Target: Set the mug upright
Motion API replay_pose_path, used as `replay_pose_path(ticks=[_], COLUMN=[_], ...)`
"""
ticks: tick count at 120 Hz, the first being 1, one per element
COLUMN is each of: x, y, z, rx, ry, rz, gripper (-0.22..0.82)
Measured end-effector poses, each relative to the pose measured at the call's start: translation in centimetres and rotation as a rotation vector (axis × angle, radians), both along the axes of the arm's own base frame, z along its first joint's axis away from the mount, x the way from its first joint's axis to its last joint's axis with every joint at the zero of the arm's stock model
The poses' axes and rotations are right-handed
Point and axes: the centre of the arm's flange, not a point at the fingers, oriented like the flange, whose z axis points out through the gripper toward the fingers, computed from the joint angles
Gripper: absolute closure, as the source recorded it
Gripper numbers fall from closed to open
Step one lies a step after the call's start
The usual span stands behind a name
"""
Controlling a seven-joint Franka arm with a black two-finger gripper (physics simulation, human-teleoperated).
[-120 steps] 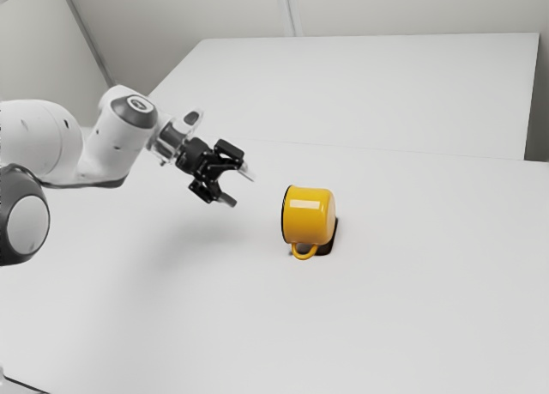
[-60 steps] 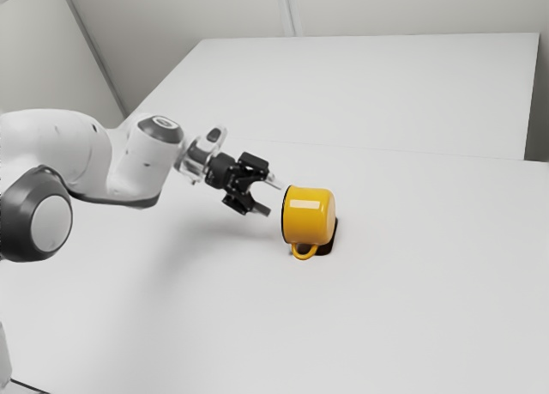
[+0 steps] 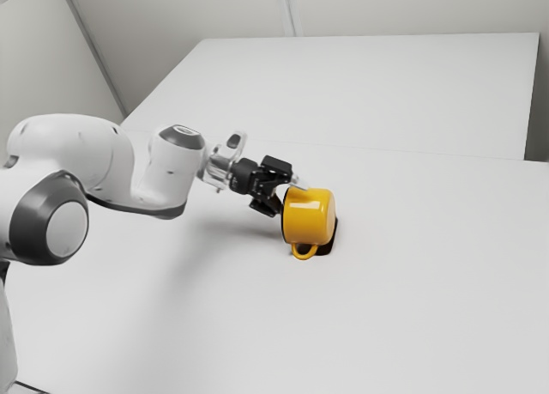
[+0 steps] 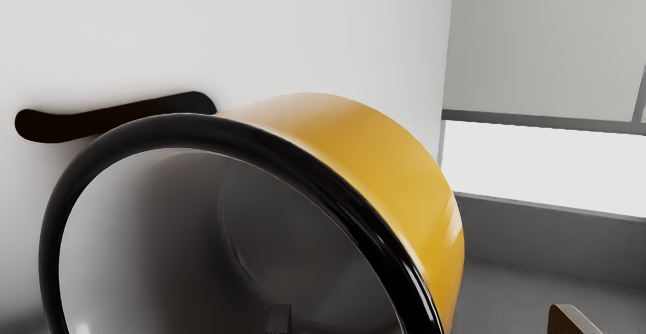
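The gripper (image 3: 290, 198) is at the yellow mug's open end in the exterior view, its fingers apart. The mug (image 3: 310, 218) lies on its side, mouth turned toward the arm, handle (image 3: 304, 251) on the side nearer the camera. In the wrist view the gripper (image 4: 425, 319) stands open across the wall of the mug (image 4: 383, 167): one finger (image 4: 280, 319) is in front of or inside the mouth, the other finger (image 4: 568, 320) is outside it. The black rim (image 4: 348, 198) runs between them, with no two-sided contact visible.
The mug lies on a broad white table (image 3: 412, 300), with a dark shadow beside it. A second white surface (image 3: 369, 93) rises at the back of the exterior view, before pale walls.
The arm has moved toward the exterior view's right and slightly down, bringing the gripper from well short of the mug to its mouth. The mug has stayed where it was.
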Motion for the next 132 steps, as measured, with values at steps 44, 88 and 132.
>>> replay_pose_path(ticks=[44, 88, 132], x=[0.3, 0.5, -3.6], y=[-0.8, -0.8, -0.9], z=[0.6, 2.2, 11.7], rx=[-0.004, 0.01, 0.378], ry=[-0.039, -0.077, -0.179], rz=[0.026, 0.021, -0.176], gripper=[0.52, 0.74, 0.76])
